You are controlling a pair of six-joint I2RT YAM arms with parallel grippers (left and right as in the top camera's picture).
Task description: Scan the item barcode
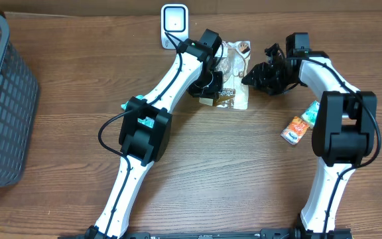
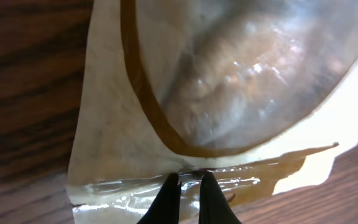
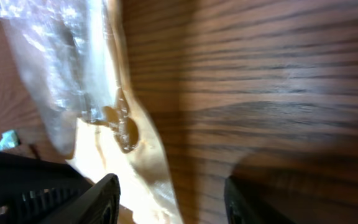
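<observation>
Jaws of the left gripper (image 2: 188, 190) pinched the sealed edge of the snack pouch (image 2: 241, 81); the right gripper (image 3: 173, 199) stood spread just beside it over the wooden table (image 3: 260, 74)

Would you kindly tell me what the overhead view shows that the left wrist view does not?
Only overhead: the grey mesh basket, the white upright scanner and the small orange packet. Only left wrist: the left gripper seen close up, shut on the clear sealed edge of the cream plastic pouch. Both: that pouch and the brown wooden table.
</observation>
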